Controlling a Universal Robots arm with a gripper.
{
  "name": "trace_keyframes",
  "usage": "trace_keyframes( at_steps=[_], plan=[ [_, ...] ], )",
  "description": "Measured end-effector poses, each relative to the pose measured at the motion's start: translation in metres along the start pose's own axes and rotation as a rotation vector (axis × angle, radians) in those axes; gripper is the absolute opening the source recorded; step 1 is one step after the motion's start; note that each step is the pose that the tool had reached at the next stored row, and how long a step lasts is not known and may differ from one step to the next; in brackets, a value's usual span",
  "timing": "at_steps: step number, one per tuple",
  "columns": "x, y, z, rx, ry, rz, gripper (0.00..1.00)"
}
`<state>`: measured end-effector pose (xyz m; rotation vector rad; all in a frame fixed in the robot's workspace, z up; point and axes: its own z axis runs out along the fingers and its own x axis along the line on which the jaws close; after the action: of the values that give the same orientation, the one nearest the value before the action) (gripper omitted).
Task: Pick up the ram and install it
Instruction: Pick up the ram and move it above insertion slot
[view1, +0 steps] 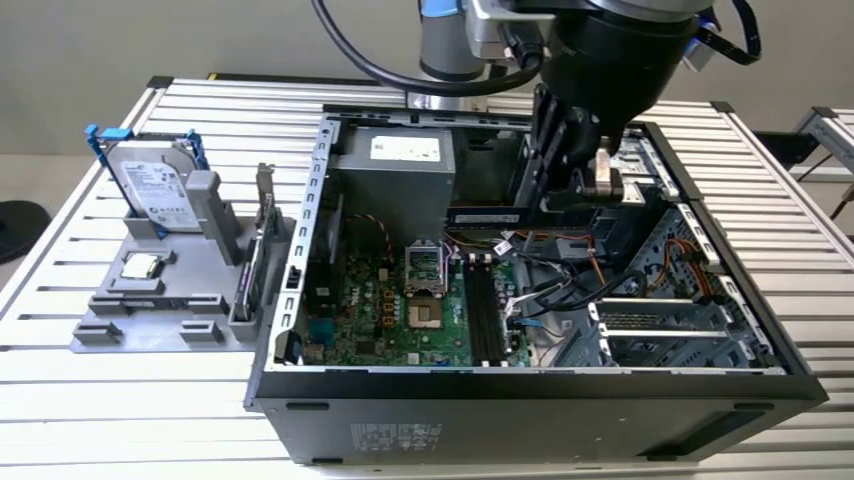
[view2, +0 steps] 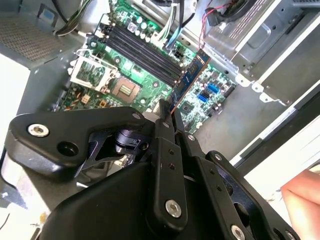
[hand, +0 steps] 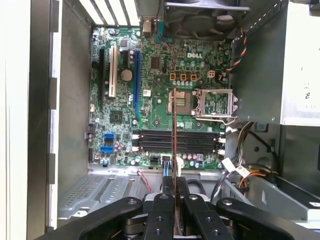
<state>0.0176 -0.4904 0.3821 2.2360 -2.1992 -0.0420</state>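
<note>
My gripper (view1: 547, 207) hangs inside the open computer case (view1: 534, 385), above the motherboard, and is shut on the ram (view1: 483, 217). In the exterior view the ram is a long dark stick held level, pointing toward that view's left. Both wrist views show it sticking out from between the black fingers: in the first wrist view the ram (hand: 173, 125) is a thin line crossing over the black memory slots (hand: 177, 142), and in the second wrist view the ram (view2: 190, 80) hangs off to one side of the memory slots (view2: 142, 52). It is above the board, not touching it.
A grey holder (view1: 147, 315) at the exterior view's left carries a hard drive with blue brackets (view1: 154, 185) and a small square processor chip (view1: 143, 266). Inside the case are the power supply (view1: 394, 165), the processor socket (hand: 212, 102), a fan (hand: 205, 20) and loose cables (view1: 561, 290). Part of a person's arm (view2: 305, 195) is beside the case.
</note>
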Motion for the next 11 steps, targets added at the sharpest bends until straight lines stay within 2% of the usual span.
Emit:
trace_keyframes(
  at_steps=[11],
  plan=[
    [0.0002, -0.0151, -0.0003, 0.0000, 0.0000, 0.000, 0.00]
  ],
)
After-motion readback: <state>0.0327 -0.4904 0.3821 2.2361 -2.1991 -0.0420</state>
